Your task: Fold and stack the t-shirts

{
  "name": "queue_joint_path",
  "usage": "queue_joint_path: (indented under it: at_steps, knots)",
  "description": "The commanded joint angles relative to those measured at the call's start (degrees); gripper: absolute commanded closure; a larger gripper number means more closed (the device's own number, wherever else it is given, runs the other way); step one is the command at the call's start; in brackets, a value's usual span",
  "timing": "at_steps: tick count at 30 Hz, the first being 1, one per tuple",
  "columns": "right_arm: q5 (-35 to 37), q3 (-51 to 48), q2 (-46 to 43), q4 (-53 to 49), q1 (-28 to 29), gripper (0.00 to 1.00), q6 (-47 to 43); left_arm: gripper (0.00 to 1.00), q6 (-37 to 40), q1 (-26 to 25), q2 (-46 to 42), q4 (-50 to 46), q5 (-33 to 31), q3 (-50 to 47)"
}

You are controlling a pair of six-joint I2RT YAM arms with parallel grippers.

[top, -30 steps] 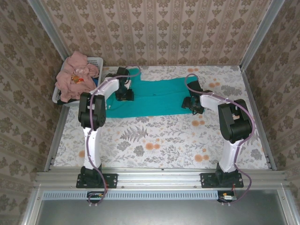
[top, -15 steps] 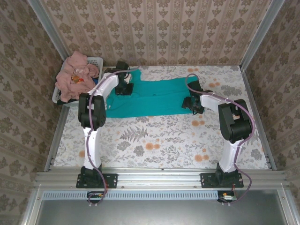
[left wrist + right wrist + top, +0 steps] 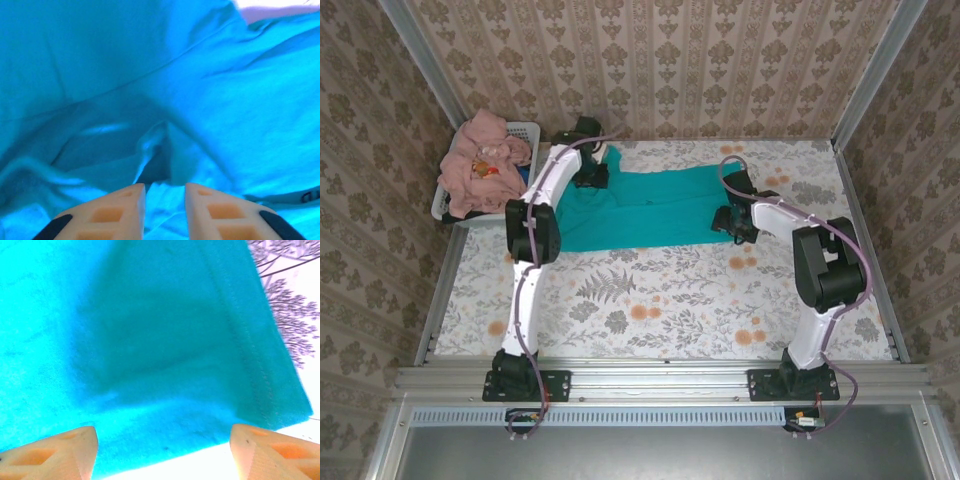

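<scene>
A teal-green t-shirt [image 3: 655,205] lies spread flat across the far half of the table. My left gripper [image 3: 592,174] hovers over its far left part, by the sleeve. In the left wrist view the left gripper [image 3: 165,186] stands narrowly open, with a small pinched-up pucker of teal cloth [image 3: 160,150] just ahead of the fingertips. My right gripper [image 3: 729,222] sits at the shirt's right edge. In the right wrist view the right gripper [image 3: 162,432] is wide open over the stitched hem corner [image 3: 260,390], nothing between its fingers. Salmon-pink t-shirts [image 3: 480,165] are heaped in the basket.
The white slotted laundry basket [image 3: 526,129] stands at the far left corner, beside the left arm. A floral tablecloth [image 3: 650,300] covers the table, bare in the near half. Patterned walls close in the back and both sides.
The left gripper moved toward the far edge over the shirt's sleeve area, closing and then parting its jaws. The right arm barely shifted and stays open.
</scene>
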Motion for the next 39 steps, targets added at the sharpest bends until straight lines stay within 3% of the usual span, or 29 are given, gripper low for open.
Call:
queue_joint_path:
  at_steps: [1,9,14,22,33,39]
  knots:
    - [3.6,1.7,-1.3,-3.9,-1.4,0.29,-1.5,0.67,0.6,1.7,-4.2,-3.6,-2.5,-1.1]
    - [3.0,13.4,6.3,-7.8,-3.8,0.32,-5.6,0.56,0.6,5.0,-18.7,8.9,-0.6,-24.7]
    - [0.3,24.3,12.3,-10.4,-5.2,0.35,-7.0,0.55,-0.2,4.6,-16.3,10.2,4.2,-23.0]
    - [-5.3,36.2,21.8,-11.3,-6.1,0.37,-6.8,0.52,-0.8,5.7,-8.6,9.2,2.4,-15.4]
    - [-5.0,40.4,26.6,-11.6,-6.2,0.39,-6.6,0.50,0.6,7.8,-2.7,10.9,1.4,-9.2]
    - [-3.5,43.4,28.8,-13.1,-6.6,0.45,-6.8,0.50,1.1,7.9,0.2,12.1,4.6,-6.6]
